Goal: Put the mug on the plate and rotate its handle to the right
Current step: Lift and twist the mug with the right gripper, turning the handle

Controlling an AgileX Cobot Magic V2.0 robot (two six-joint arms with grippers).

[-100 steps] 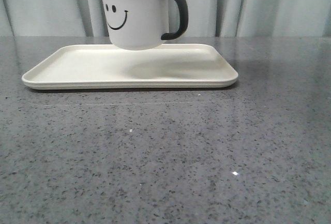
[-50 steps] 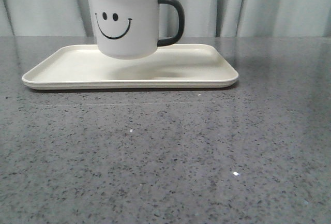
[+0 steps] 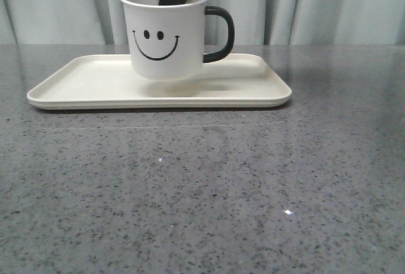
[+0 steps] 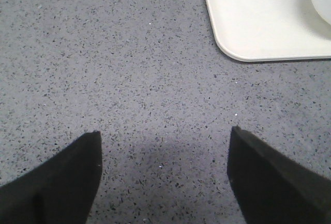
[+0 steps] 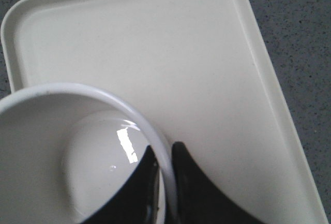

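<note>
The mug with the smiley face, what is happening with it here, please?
The right gripper holds the mug by its rim, one finger inside and one outside. The mug is upright at the plate; whether it already rests on it I cannot tell. Its handle points to the right in the front view. The left gripper is open over the bare table, holding nothing.

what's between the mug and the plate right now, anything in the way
Nothing visible. The mug, pinched at its rim by the right end effector, sits low over or on the plate; the plate surface around it is bare, and the handle already points right.
</note>
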